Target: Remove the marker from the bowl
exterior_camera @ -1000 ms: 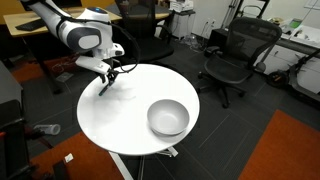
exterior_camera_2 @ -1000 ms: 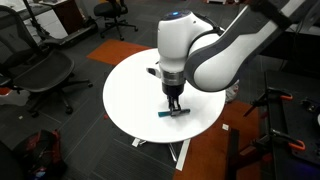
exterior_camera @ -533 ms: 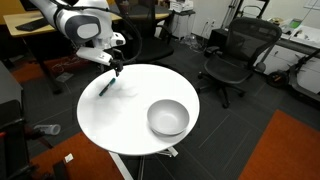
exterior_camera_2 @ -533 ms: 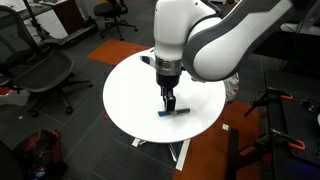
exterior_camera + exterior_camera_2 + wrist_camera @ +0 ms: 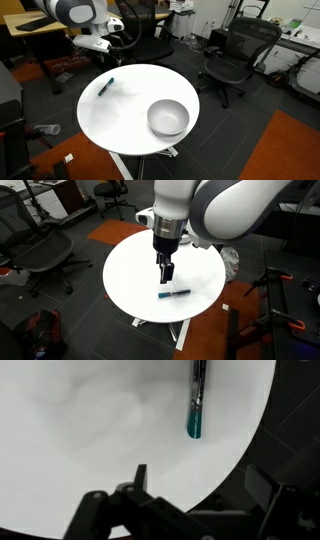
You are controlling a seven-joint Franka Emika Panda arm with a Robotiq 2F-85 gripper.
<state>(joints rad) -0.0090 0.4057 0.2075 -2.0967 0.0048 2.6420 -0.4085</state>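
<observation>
Office-type workroom: black mesh swivel chairs [image 5: 235,55] are seen at upper right, a wooden desk [image 5: 20,27] at upper left, grey-and-orange carpet [image 5: 290,150] underfoot.

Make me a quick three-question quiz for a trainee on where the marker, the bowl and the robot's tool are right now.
1. True or false: the marker lies inside the bowl.
2. Multiple choice: what does the tool hold? A) the marker B) the bowl C) nothing
3. Fill in the blank: the marker lies flat on the round white ___, apart from the bowl.

Key: 1 false; 2 C, the tool is open and empty above the marker; 3 table.
</observation>
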